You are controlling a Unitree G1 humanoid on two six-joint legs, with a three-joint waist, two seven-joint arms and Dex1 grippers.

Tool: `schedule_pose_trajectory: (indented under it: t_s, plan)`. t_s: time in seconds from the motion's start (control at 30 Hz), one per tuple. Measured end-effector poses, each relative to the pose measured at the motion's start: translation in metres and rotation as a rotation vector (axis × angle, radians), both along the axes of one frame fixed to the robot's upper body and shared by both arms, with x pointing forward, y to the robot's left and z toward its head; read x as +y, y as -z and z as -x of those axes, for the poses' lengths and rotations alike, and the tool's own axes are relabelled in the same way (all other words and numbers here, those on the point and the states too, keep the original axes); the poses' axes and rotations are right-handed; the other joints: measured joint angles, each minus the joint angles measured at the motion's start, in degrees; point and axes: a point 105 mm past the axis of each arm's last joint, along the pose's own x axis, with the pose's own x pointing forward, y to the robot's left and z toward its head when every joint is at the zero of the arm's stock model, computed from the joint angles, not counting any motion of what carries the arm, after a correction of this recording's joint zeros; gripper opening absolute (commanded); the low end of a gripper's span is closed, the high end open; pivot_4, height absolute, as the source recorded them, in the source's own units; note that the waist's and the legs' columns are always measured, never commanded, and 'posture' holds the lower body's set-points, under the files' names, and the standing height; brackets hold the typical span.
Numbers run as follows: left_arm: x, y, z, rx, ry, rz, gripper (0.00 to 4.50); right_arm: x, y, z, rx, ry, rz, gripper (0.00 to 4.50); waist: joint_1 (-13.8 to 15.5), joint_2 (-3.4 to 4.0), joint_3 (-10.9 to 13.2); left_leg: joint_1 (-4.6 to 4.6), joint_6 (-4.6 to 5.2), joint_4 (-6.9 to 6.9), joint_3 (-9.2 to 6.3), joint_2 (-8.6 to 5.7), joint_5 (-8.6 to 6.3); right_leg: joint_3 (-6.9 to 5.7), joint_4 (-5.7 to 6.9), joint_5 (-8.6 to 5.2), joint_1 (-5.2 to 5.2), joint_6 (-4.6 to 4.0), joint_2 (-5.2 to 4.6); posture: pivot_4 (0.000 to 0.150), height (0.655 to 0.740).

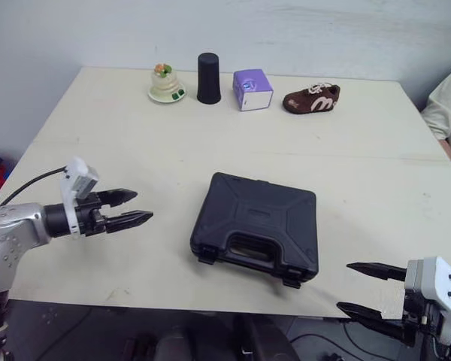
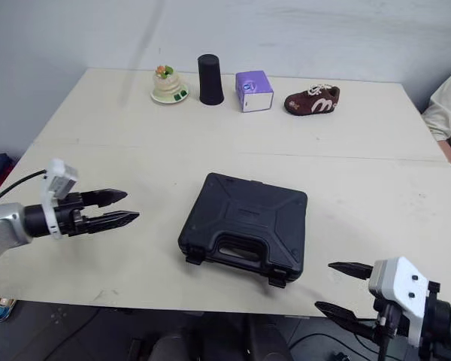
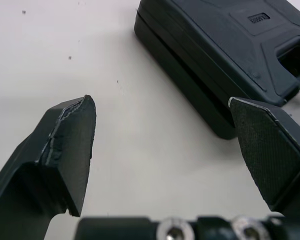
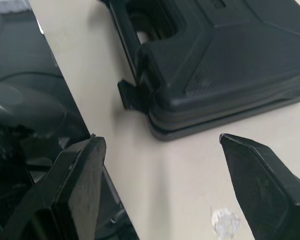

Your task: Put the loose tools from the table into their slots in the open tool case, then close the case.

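Note:
A black plastic tool case (image 1: 257,224) lies shut and flat near the table's front middle, handle toward the front edge, its two latches (image 4: 130,95) sticking out unclipped. My left gripper (image 1: 134,208) hovers open over the table to the case's left, fingertips pointing at it. In the left wrist view the case (image 3: 225,55) sits just beyond the open fingers (image 3: 65,150). My right gripper (image 1: 361,289) is open at the front edge, right of the case, partly off the table. I see no loose tools on the table.
Along the back edge stand a small figurine on a dish (image 1: 166,84), a black cup upside down (image 1: 208,78), a purple box (image 1: 252,89) and a brown shoe (image 1: 312,99). A person's sleeve (image 1: 449,105) shows at the right edge. The cream table (image 1: 135,150) has wide bare room around the case.

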Motion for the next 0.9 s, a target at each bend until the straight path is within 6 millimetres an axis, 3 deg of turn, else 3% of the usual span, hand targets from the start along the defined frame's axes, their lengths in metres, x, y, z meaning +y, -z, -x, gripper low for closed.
schedule_pose_trajectory:
  t_s: [0.1, 0.2, 0.3, 0.6, 0.73, 0.9]
  plan:
    - [-0.012, 0.004, -0.028, -0.05, -0.022, 0.031, 2.59, 0.013, 0.006, 0.0, 0.071, -0.05, -0.062, 1.26, 0.58, 0.0, 0.01, -0.09, -0.03, 0.11, -0.11, 0.01, 0.01, -0.07, 0.03, -0.02, -0.02, 0.03, 0.06, 0.15, 0.7339]
    - [-0.033, 0.007, -0.051, -0.072, 0.009, 0.031, 1.3, 0.027, 0.013, -0.002, 0.125, -0.107, -0.102, 0.0, 1.33, -0.02, 0.01, -0.14, 0.02, 0.27, -0.1, -0.05, 0.03, -0.04, 0.03, 0.06, -0.01, 0.18, 0.05, 0.15, 0.7339]
    - [-0.059, 0.016, -0.07, -0.082, 0.077, -0.006, 0.07, 0.037, 0.021, -0.006, 0.167, -0.158, -0.125, 0.0, 1.58, -0.04, 0.0, -0.23, 0.14, 0.37, -0.07, -0.15, 0.06, 0.0, 0.01, 0.15, -0.01, 0.32, -0.01, 0.15, 0.7339]
    - [-0.12, 0.014, -0.131, -0.118, 0.112, -0.038, 0.07, 0.035, 0.055, -0.025, 0.266, -0.195, -0.075, 0.0, 1.51, -0.06, 0.01, -0.7, 0.21, 0.86, -0.07, -0.14, 0.05, -0.03, 0.1, 0.15, -0.29, 0.44, 0.05, 0.15, 0.7339]
    - [-0.136, 0.025, -0.139, -0.105, 0.129, -0.082, 0.07, 0.029, 0.061, -0.034, 0.266, -0.179, -0.048, 0.0, 1.48, -0.05, 0.02, -0.86, 0.19, 1.02, -0.03, -0.09, 0.03, -0.03, 0.24, 0.13, -0.46, 0.48, 0.07, 0.15, 0.7339]
    - [-0.144, 0.024, -0.141, -0.148, 0.179, -0.132, 0.07, 0.028, 0.054, -0.046, 0.234, -0.197, -0.042, 0.0, 1.51, -0.05, 0.04, -0.83, 0.16, 1.14, -0.03, -0.1, 0.07, -0.02, 0.45, 0.14, -0.47, 0.48, 0.06, 0.15, 0.7339]
